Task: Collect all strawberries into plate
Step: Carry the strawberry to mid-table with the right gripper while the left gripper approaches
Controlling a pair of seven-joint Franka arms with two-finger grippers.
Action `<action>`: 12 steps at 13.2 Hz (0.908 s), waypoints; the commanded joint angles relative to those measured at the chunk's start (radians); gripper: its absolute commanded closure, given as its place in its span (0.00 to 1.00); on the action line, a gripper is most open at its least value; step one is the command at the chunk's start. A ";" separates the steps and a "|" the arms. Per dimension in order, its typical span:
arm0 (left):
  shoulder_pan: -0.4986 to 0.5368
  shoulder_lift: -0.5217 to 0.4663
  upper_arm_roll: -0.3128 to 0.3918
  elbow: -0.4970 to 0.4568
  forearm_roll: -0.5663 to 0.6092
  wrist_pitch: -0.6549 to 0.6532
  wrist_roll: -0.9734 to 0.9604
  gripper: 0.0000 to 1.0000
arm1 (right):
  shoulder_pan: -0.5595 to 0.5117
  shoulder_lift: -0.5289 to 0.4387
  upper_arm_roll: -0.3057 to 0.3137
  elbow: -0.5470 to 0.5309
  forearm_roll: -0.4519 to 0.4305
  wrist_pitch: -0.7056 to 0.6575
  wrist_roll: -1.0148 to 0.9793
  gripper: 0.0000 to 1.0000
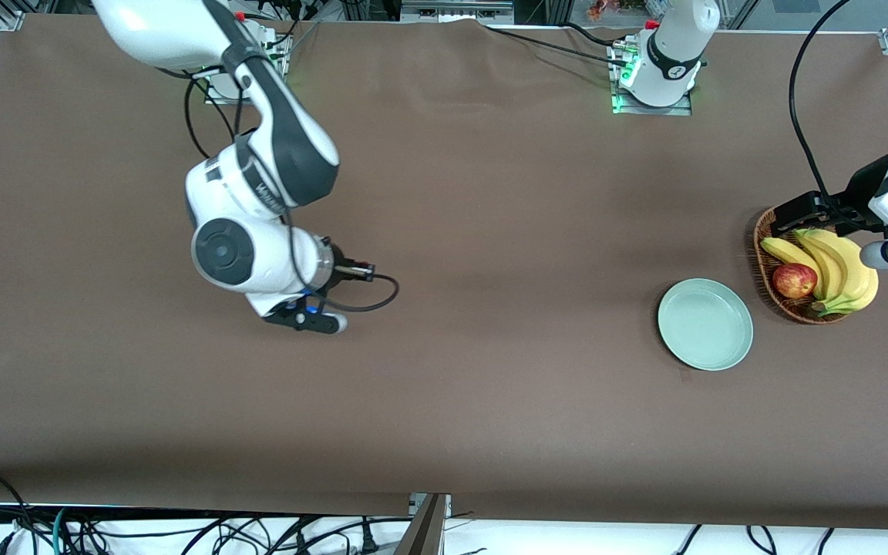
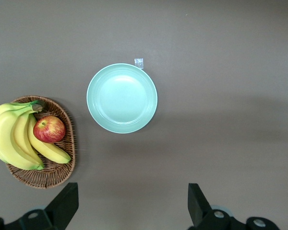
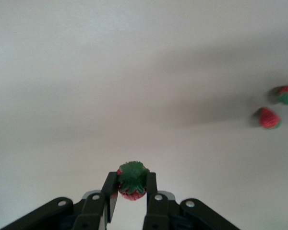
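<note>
Toward the right arm's end of the tabletop (image 1: 444,231), the right claw (image 3: 132,184) hangs well above bare brown cloth, its two fingers (image 3: 110,191) pressed against the sides of one strawberry (image 3: 132,181), green cap toward the camera. The grip across the berry's middle looks chosen to keep so small and round a thing from squirting out. Two more strawberries (image 3: 270,118) lie loose on the cloth, close together but apart, well clear of the held one; in the front view the arm's own bulk hides them, so I cannot say exactly where they sit there.

The plate (image 1: 705,324) lies toward the left arm's end, at about four o'clock from the table's middle in the front view, and shows nothing in it. A wicker basket (image 1: 761,254) with bananas (image 1: 837,270) and an apple (image 1: 794,280) stands just beside it, at roughly two o'clock from the plate, not touching. The left claw (image 2: 129,206) hovers over the basket's edge region, fingers spread wide and holding nothing; that arm seems to be waiting.

Between the held berry and the plate runs a long stretch of open cloth with no obstacle, so a carry across looks easy. The likely pinch point is at the plate, where the left arm and basket crowd one flank; an approach from the nine o'clock flank would probably keep clear. A small clear tab (image 2: 138,63) lies at the plate's rim.
</note>
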 commanded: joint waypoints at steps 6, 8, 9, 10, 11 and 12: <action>-0.013 0.015 -0.009 0.054 -0.003 -0.011 -0.007 0.00 | 0.128 0.030 -0.002 0.018 0.124 0.225 0.239 0.79; -0.007 0.018 -0.009 0.058 -0.003 -0.011 -0.007 0.00 | 0.156 0.042 -0.002 0.018 0.171 0.317 0.323 0.79; -0.004 0.018 -0.009 0.058 -0.004 -0.011 -0.007 0.00 | 0.167 0.051 -0.002 0.018 0.191 0.356 0.350 0.79; -0.002 0.026 -0.007 0.058 -0.001 -0.009 -0.007 0.00 | 0.180 0.056 -0.002 0.018 0.212 0.392 0.380 0.79; -0.002 0.030 -0.007 0.058 -0.003 -0.011 -0.007 0.00 | 0.193 0.063 -0.002 0.018 0.234 0.434 0.412 0.79; -0.007 0.033 -0.009 0.058 -0.004 -0.009 -0.005 0.00 | 0.205 0.068 -0.002 0.018 0.251 0.478 0.445 0.79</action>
